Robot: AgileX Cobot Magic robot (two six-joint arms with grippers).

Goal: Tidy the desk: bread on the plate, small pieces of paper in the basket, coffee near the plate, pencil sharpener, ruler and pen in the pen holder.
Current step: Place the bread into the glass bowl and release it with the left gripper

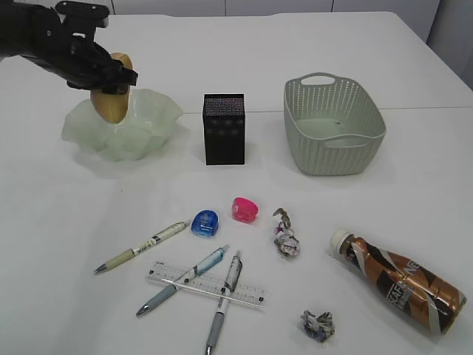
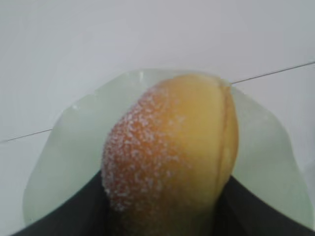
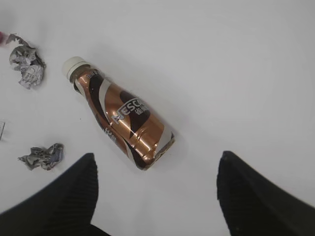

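The left claw (image 1: 111, 78) is clamped on the bread (image 1: 112, 100), holding it upright over the plate (image 1: 151, 122) at the far left of the tabletop (image 1: 66, 222); whether the loaf's lower end already touches the dish is hard to tell. In the left wrist view the sugared loaf (image 2: 172, 147) stands between the dark fingers with the green plate (image 2: 69, 147) behind it.

The right claw (image 3: 155, 191) hangs with its fingers wide apart and nothing between them, above the coffee (image 3: 123, 118), which lies on its side at the near right (image 1: 399, 279), cap toward the left.

The pen holder (image 1: 224, 128) stands upright at centre, with the basket (image 1: 332, 126) to its right. Nearer lie a blue sharpener (image 1: 205, 222) and a pink sharpener (image 1: 244, 209), two crumpled paper pieces (image 1: 285, 238) (image 1: 317, 324), and three pens (image 1: 142, 246) (image 1: 183, 279) (image 1: 224, 299), two of them crossing the ruler (image 1: 205, 285).
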